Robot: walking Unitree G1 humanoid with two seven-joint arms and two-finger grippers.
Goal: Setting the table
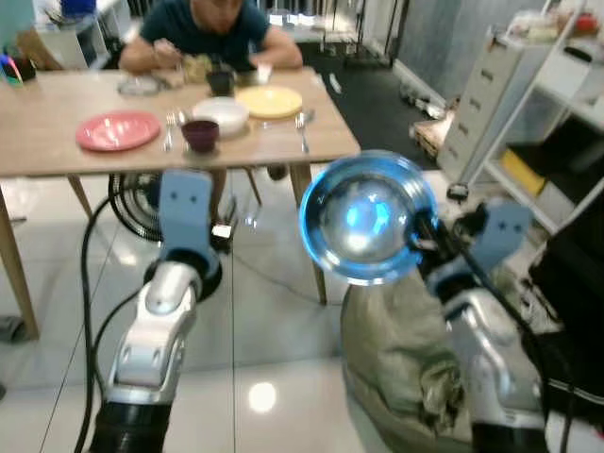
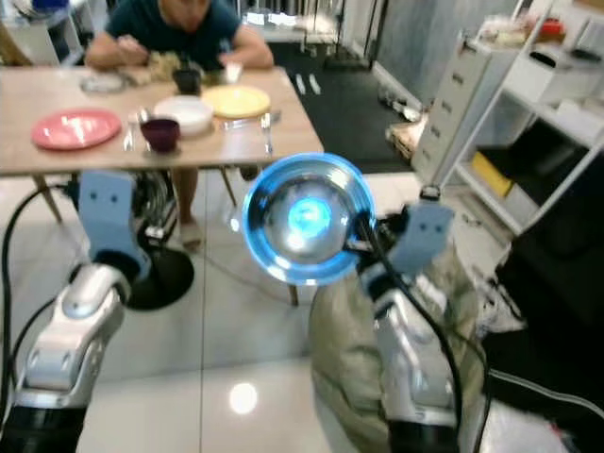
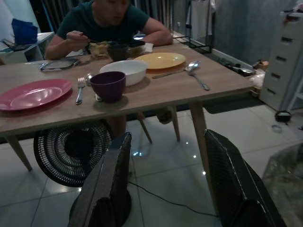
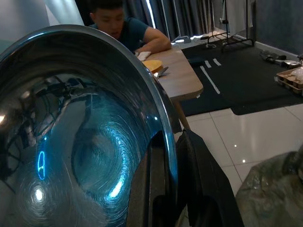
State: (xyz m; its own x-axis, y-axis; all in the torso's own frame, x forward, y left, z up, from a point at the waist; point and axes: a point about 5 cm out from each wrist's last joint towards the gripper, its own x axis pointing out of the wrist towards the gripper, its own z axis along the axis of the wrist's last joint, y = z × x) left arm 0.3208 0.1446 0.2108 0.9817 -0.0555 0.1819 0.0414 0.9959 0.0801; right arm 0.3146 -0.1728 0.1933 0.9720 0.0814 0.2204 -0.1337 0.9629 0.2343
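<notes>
A: How is the right gripper (image 4: 165, 184) shown?

B: Its fingers are clamped on the rim of the steel bowl (image 1: 366, 217), which is held tilted, well short of the wooden table (image 1: 57, 132).

A: And the left gripper (image 3: 175, 184)?

B: It is held spread and empty. Beyond it on the table are seen a purple cup (image 3: 108, 86), white bowl (image 3: 124, 71), pink plate (image 3: 33, 93), yellow plate (image 3: 160, 60), and a seated person (image 3: 111, 23).
</notes>
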